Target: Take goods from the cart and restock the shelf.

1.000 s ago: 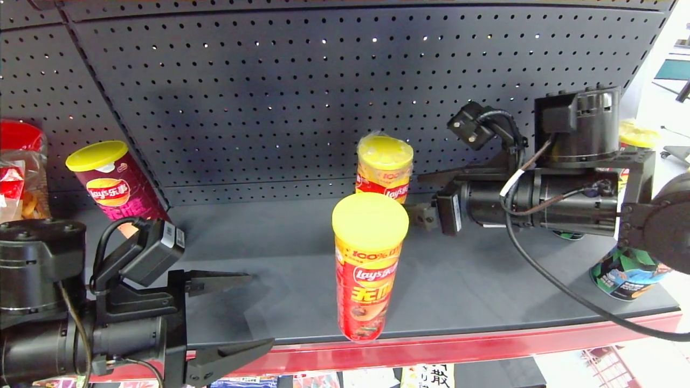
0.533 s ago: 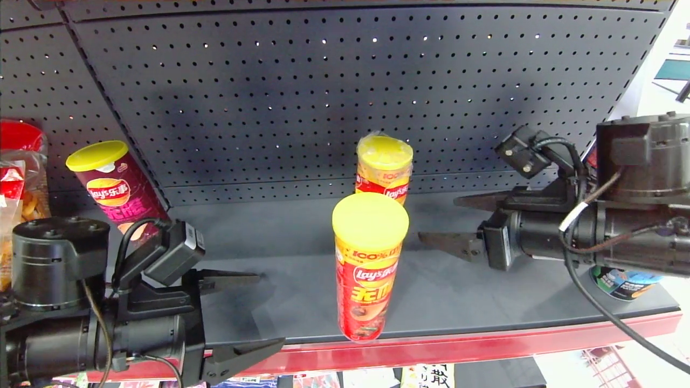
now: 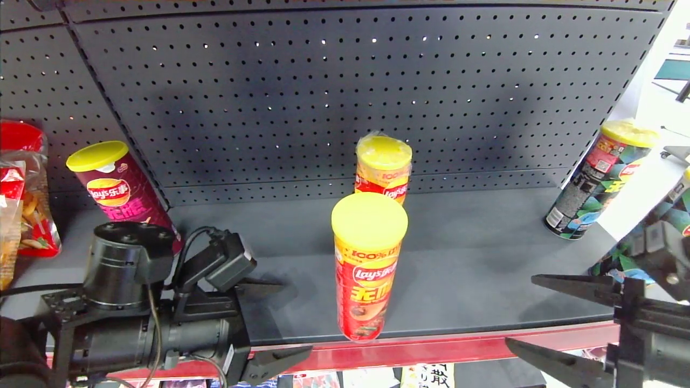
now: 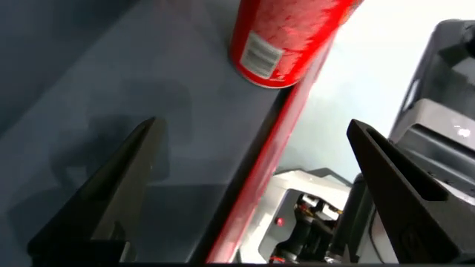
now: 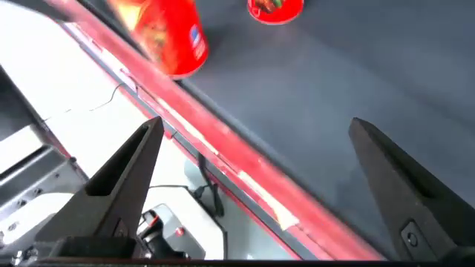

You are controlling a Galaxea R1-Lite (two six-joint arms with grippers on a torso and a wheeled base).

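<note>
A dark grey perforated metal back panel (image 3: pixel 345 97) rises behind a dark grey shelf board (image 3: pixel 474 258) with a red front lip. Upright at that lip, about mid-shelf, stands a tall red cylindrical crisp can (image 3: pixel 369 269) with a yellow plastic lid. A film-wrapped red can (image 3: pixel 384 170) stands behind it near the panel. A maroon can (image 3: pixel 116 188) is at the left end and a green-and-black patterned can (image 3: pixel 593 183) at the right.

The left gripper (image 3: pixel 296 318) sits low, left of the front can, fingers spread wide and empty. The right gripper (image 3: pixel 520 311) hangs off the front right, equally wide and empty.

That front can looks light: a thin, glossy cardboard tube, stiff but dentable, and tall enough to topple at a nudge. I'd take it mid-body, below the lid, with a moderate squeeze.
</note>
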